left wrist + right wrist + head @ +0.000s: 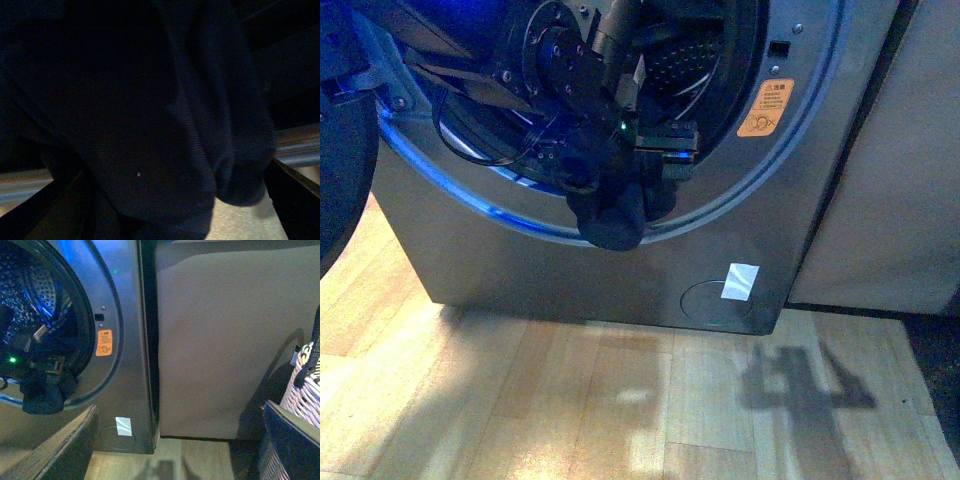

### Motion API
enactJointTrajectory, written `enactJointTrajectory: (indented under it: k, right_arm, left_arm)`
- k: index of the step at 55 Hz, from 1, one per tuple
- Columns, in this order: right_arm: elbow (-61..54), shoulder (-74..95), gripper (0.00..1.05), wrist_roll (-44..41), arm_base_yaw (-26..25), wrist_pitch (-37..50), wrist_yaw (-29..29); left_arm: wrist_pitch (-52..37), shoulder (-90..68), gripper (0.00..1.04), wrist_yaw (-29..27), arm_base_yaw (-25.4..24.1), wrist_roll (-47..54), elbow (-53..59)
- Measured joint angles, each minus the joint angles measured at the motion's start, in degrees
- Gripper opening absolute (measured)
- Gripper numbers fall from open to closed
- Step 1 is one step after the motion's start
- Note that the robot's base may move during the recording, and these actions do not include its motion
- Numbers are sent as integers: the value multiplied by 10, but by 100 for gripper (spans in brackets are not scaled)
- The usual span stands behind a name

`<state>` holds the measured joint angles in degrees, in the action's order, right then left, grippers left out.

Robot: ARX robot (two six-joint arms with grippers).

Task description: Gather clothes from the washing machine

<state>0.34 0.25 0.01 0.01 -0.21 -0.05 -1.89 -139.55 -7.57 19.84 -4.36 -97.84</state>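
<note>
The grey washing machine (570, 270) fills the front view, its round porthole open and the perforated drum (692, 60) showing inside. My left gripper (620, 185) is at the lower rim of the porthole, open around the clothes (613, 215), a dark navy bundle that hangs limp over the rim. In the left wrist view the clothes (165, 130) cover nearly everything, but the jaws show at the lower corners. In the right wrist view the washing machine (127, 365) stands to one side with the clothes (42, 390) dangling at its opening. My right gripper (180, 450) is open, holding nothing.
A tall beige panel (225, 340) stands right of the machine. A woven grey-white basket (305, 390) shows at the right wrist view's edge. An orange warning sticker (765, 108) and a white tag (740, 281) mark the machine's front. Wooden floor (620, 400) lies below.
</note>
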Motion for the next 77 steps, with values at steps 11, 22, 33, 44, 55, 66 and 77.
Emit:
enactJointTrajectory:
  k: [11, 22, 33, 44, 55, 66, 77]
  right_arm:
    - [0, 0, 97, 0, 0, 0, 0]
    - [0, 0, 97, 0, 0, 0, 0]
    - [0, 0, 97, 0, 0, 0, 0]
    - [0, 0, 97, 0, 0, 0, 0]
    - [0, 0, 97, 0, 0, 0, 0]
    - [0, 0, 97, 0, 0, 0, 0]
    - [0, 0, 97, 0, 0, 0, 0]
  left_arm:
    - [-24, -10, 98, -28, -16, 44, 10]
    - [-59, -3, 74, -26, -23, 64, 35]
    - [-122, 32, 45, 5, -33, 61, 97]
    - [-223, 131, 15, 34, -37, 72, 212]
    - [-311, 297, 6, 101, -42, 87, 369]
    - [-289, 496, 6, 167, -47, 98, 479]
    - [-191, 681, 6, 192, -16, 114, 465]
